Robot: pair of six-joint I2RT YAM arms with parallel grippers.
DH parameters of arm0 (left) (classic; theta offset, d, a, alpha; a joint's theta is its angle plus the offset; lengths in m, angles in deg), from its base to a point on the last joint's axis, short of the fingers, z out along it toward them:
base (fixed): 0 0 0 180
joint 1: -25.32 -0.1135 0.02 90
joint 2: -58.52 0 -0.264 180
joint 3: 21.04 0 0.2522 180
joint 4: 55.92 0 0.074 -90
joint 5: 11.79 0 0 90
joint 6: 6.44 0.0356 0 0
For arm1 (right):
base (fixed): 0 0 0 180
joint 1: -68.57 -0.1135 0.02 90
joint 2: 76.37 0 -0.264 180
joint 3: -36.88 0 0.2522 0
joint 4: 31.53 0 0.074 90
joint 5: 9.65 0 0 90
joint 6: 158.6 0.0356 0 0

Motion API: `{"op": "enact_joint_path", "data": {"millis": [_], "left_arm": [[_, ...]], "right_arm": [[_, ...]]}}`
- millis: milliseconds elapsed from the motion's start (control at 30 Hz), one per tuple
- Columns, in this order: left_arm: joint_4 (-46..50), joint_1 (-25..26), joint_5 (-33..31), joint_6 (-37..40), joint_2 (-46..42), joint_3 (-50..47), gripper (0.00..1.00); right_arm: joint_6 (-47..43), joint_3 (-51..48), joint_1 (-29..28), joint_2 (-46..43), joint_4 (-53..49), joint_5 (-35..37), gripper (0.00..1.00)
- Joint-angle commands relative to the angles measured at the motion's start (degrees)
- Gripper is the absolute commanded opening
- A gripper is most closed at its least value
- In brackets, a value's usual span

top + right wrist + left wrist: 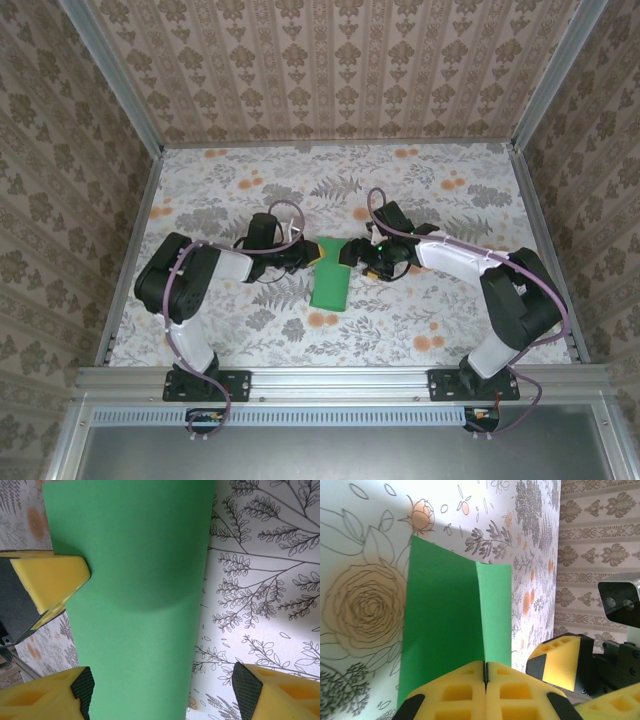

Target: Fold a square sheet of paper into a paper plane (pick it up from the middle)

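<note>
Green paper, the square sheet of paper (pixel 330 283), lies at the middle of the floral-printed table (pixel 430 200) between the two arms, showing from above as a narrow rectangle, so it looks doubled over lengthwise. In the left wrist view a ridge runs up the sheet (pixel 455 625), darker to one side and paler to the other, and the left gripper (pixel 485 672) has its yellow pads pressed together on the near end of that line, pinching the paper. The right gripper (pixel 162 690) is spread wide astride the sheet (pixel 135 595), touching nothing, and the paper bulges softly beneath it. This looks like the centre-crease step, with no dart shape made. Next, probably, the free claw must press the bulge flat along the ridge while the pinch keeps the edges aligned.
</note>
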Motion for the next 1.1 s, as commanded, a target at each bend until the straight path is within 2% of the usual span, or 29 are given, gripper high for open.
{"op": "enact_joint_path", "data": {"millis": [0, 167, 367, 633, 833, 1067], "left_arm": [[1.23, 0.44, -3.88, 0.66, 0.86, 1.24, 0.00], [1.87, 0.90, -10.67, -1.97, -0.59, 0.07, 0.00], [-1.83, 3.25, -15.64, -4.94, -0.84, -1.53, 0.00], [-2.02, 3.61, -12.57, -3.73, 2.42, 1.56, 0.00], [2.58, 3.61, -11.15, -0.48, 3.30, 4.26, 0.00], [4.18, 3.52, -11.76, 1.03, 3.48, 4.33, 0.00]], "right_arm": [[0.95, -0.65, -1.53, 1.29, 2.31, 1.88, 0.75], [2.36, -0.42, -3.20, 4.22, 5.35, 2.61, 0.73], [0.82, 3.81, -3.38, 8.03, 2.72, 3.31, 0.72], [-6.58, 9.08, -2.69, 10.38, -5.82, 7.01, 0.73], [-8.47, 10.64, -1.99, 13.41, -6.79, 6.31, 0.72], [-8.80, 9.08, -0.49, 14.55, -5.05, 5.41, 0.66]]}}
